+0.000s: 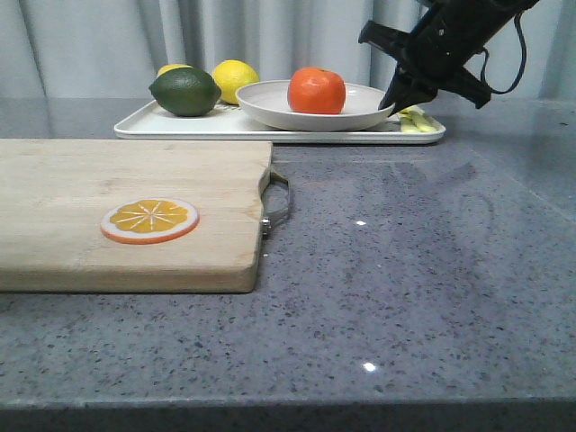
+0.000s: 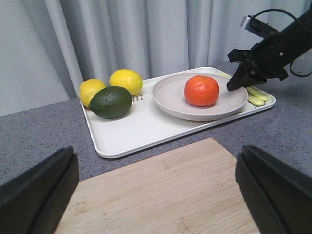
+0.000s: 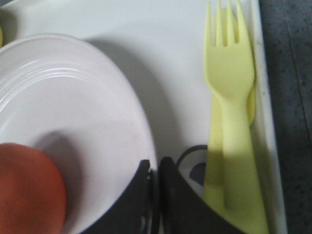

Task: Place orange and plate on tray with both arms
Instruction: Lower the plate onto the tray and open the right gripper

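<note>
Already the orange [image 1: 316,90] sits inside the plate [image 1: 270,101], and the plate rests on the tray [image 1: 180,128] at the far side of the table, beside two lemons [image 2: 126,81] and a dark green lime [image 2: 111,102]. Glossy and round, the orange looks firm but apt to roll on the shallow plate if it is tilted; the plate looks stiff, smooth and probably breakable, with the raised rim as its one sensible place to grip. That is where the right gripper [image 3: 154,185] is: the right wrist view shows its two dark fingers [image 3: 139,195] pressed close with the plate's rim pinched between them, one inside the plate and one outside over the tray. The left gripper [image 2: 156,190] hangs well back over the wooden cutting board [image 1: 108,207], its fingers spread wide apart and holding nothing. The right wrist view shows the pale yellow fork [image 3: 229,97] lying on the tray just beside the plate, and part of a dark outlined drawing under the gripper. The front view alone shows the flat orange slice [image 1: 149,220] on the board. Judging by how things lie, the placing looks nearly finished, with the release of the rim left.
</note>
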`<state>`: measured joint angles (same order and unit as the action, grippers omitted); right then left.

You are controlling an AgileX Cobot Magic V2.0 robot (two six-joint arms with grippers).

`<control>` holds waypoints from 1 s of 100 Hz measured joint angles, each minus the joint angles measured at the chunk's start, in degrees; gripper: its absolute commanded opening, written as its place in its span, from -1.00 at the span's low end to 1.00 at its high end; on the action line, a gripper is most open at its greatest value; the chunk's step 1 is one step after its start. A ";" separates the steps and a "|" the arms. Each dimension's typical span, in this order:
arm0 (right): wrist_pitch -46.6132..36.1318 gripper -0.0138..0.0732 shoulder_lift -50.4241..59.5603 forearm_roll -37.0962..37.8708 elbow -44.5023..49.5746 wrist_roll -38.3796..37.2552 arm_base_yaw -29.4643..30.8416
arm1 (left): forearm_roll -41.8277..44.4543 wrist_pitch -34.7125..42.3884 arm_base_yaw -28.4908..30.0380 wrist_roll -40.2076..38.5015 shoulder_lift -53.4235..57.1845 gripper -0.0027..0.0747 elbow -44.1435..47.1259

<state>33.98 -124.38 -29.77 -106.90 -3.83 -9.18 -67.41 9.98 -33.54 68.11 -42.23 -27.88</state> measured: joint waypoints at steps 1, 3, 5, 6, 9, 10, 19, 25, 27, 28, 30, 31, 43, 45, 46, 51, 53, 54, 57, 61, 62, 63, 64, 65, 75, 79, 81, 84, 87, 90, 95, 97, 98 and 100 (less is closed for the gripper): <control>0.00 -0.84 0.00 0.02 0.00 0.00 0.00 | 0.00 0.00 0.00 0.00 0.00 0.69 0.00; 0.00 -0.84 -0.13 -0.10 0.00 0.00 0.00 | 0.00 0.00 0.00 0.00 0.00 0.69 0.00; 0.00 -0.84 -0.23 -0.11 0.00 0.00 0.00 | 0.00 0.00 0.00 0.00 0.00 0.69 0.00; 0.00 -0.84 -0.23 -0.11 -0.11 0.00 0.00 | 0.00 0.00 0.00 0.00 0.00 0.69 0.00; 0.00 -0.84 -0.47 -0.24 -0.09 0.00 0.00 | 0.00 0.00 0.00 0.00 0.00 0.69 0.00; 0.00 -0.84 -0.48 -0.24 -0.12 0.00 0.00 | 0.00 0.00 0.00 0.00 0.00 0.69 0.00; -0.23 -0.84 -0.97 -0.68 -0.23 0.00 0.00 | 0.00 0.00 0.00 0.00 0.00 0.69 0.00; -0.46 -0.84 -1.23 -1.09 -0.35 -0.11 0.00 | 0.00 0.00 0.00 0.00 0.00 0.69 0.00; -0.46 -0.84 -1.22 -1.09 -0.46 -0.11 0.00 | 0.00 0.00 0.00 0.00 0.00 0.69 0.00; -0.46 -0.84 -1.22 -1.09 -0.46 -0.11 0.00 | 0.00 0.00 0.00 0.00 0.00 0.69 0.00; -0.46 -0.84 -1.22 -1.09 -0.46 -0.11 0.00 | 0.00 0.00 0.00 0.00 0.00 0.69 0.00; -0.56 -0.84 -1.22 -1.09 -0.46 -0.11 0.00 | 0.00 0.00 0.00 0.00 0.00 0.69 0.00; -0.70 -0.84 -1.22 -1.17 -0.46 -0.11 0.00 | 0.00 0.00 0.00 0.00 0.00 0.69 0.00; -0.70 -0.84 -1.22 -1.22 -0.46 -0.11 0.00 | 0.00 0.00 0.00 0.00 0.00 0.69 0.00; -0.70 -0.84 -1.22 -1.22 -0.46 -0.11 0.00 | 0.00 0.00 0.00 0.00 0.00 0.69 0.00; -0.70 -0.84 -1.22 -1.22 -0.46 -0.11 0.00 | 0.00 0.00 0.00 0.00 0.00 0.69 0.00; -0.79 -0.84 -1.22 -1.22 -0.46 -0.11 0.00 | 0.00 0.00 0.00 0.00 0.00 0.69 0.00; -0.79 -0.84 -1.22 -1.22 -0.46 -0.11 0.00 | 0.00 0.00 0.00 0.00 0.00 0.69 0.00; -0.79 -0.84 -1.22 -1.22 -0.46 -0.11 0.00 | 0.00 0.00 0.00 0.00 0.00 0.69 0.00; -0.79 -0.84 -1.22 -1.22 -0.46 -0.11 0.00 | 0.00 0.00 0.00 0.00 0.00 0.69 0.00; -0.79 -0.84 -1.22 -1.22 -0.46 -0.11 0.00 | 0.00 0.00 0.00 0.00 0.00 0.69 0.00; -0.79 -0.84 -1.22 -1.32 -0.46 -0.11 0.00 | 0.00 0.00 0.00 0.00 0.00 0.69 0.00; -0.79 -0.84 -1.22 -1.31 -0.46 -0.11 0.00 | 0.00 0.00 0.00 0.00 0.00 0.69 0.00; -0.79 -0.84 -1.22 -1.31 -0.46 -0.11 0.00 | 0.00 0.00 0.00 0.00 0.00 0.69 0.00; -0.79 -0.84 -1.22 -1.46 -0.46 -0.11 0.00 | 0.00 0.00 0.00 0.00 0.00 0.69 0.00; -0.79 -0.84 -1.34 -1.59 -0.46 -0.11 0.00 | 0.00 0.00 0.00 0.00 0.00 0.69 0.00; -0.79 -0.84 -1.34 -1.71 -0.46 -0.11 0.00 | 0.00 0.00 0.00 0.00 0.00 0.69 0.00; -0.91 -0.84 -1.34 -1.71 -0.46 -0.11 0.00 | 0.00 0.00 0.00 0.00 0.00 0.69 0.00; -0.91 -0.83 -1.34 -1.85 -0.46 -0.11 0.00 | 0.00 0.00 0.00 0.00 0.00 0.69 0.00; -1.03 -0.83 -1.42 -2.11 -0.46 -0.11 0.00 | 0.00 0.00 0.00 0.00 0.00 0.69 0.00; -1.13 -0.81 -1.47 -2.27 -0.46 -0.11 0.00 | 0.00 0.00 0.00 0.00 0.00 0.69 0.00; -1.13 -0.80 -1.47 -2.39 -0.46 -0.11 0.00 | 0.00 0.00 0.00 0.00 0.00 0.69 0.00; -1.25 -0.78 -1.57 -2.39 -0.46 -0.11 0.00 | 0.00 0.00 0.00 0.00 0.00 0.69 0.00; -1.26 -0.76 -1.56 -2.49 -0.46 -0.11 0.00 | 0.00 0.00 0.00 0.00 0.00 0.69 0.00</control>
<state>32.73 -125.93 -32.26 -107.36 -3.94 -9.18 -67.41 9.98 -33.54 68.11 -42.23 -27.88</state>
